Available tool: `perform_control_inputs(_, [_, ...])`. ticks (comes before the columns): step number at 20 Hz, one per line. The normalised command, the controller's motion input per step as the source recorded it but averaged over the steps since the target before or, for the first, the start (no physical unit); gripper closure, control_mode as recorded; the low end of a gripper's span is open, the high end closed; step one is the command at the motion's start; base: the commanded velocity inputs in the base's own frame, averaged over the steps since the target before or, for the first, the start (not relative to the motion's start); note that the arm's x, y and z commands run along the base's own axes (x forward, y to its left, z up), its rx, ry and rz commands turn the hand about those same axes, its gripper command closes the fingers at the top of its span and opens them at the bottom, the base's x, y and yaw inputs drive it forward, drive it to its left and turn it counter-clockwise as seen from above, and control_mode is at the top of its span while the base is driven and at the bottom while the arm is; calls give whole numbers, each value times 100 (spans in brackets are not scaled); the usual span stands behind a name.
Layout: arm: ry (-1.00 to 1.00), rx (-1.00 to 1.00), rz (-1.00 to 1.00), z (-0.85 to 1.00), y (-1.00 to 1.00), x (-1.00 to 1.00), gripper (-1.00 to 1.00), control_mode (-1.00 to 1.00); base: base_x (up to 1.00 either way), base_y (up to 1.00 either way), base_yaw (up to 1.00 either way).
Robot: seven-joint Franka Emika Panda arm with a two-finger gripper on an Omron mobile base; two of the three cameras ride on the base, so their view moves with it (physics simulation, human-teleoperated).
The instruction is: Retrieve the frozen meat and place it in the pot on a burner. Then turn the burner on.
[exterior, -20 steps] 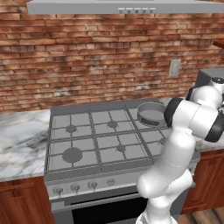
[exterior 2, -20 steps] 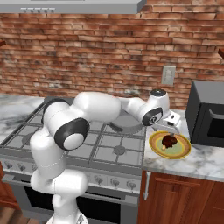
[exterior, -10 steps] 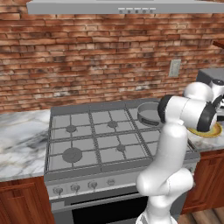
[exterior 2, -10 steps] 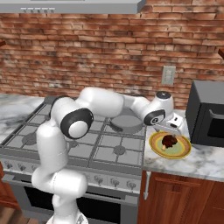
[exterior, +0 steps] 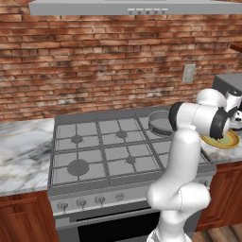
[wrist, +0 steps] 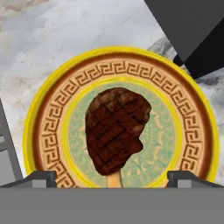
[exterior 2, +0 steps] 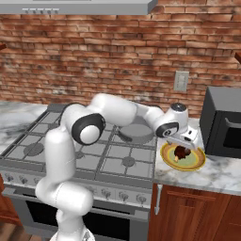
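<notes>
Tool (wrist: 112, 177): fingers apart, hanging just above the frozen meat (wrist: 114, 129).
Meat: centred on the yellow plate (wrist: 43, 131), rim bare all round.
Plate: near the desk (exterior 2: 221, 172) edge, between stove (exterior 2: 113, 162) and microwave (exterior 2: 225, 127).
Pot (exterior 2: 139, 132): on the back right grate.

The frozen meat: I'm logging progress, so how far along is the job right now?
Early stage. Done: the gripper has been brought over the yellow plate, where the frozen meat lies. In hand: lining up the grasp; the fingers are spread wide on either side of the meat, not yet closed. Left: lift it, put it in the pot on the stove, then turn the burner on.
</notes>
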Motion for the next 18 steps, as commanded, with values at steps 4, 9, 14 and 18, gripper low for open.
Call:
perform_control_inputs(4, [0, 2, 0, -26, -2, 6, -100, -100, 0, 0, 0])
perform_control_inputs(9, [0, 0, 0, -24, -7, 3, -100, -100, 0, 0, 0])
perform_control_inputs(14, [-2, 0, 0, -22, -1, 3, -100, -100, 0, 0, 0])
perform_control_inputs(18, [0, 0, 0, -28, 0, 1, -100, -100, 0, 0, 0])
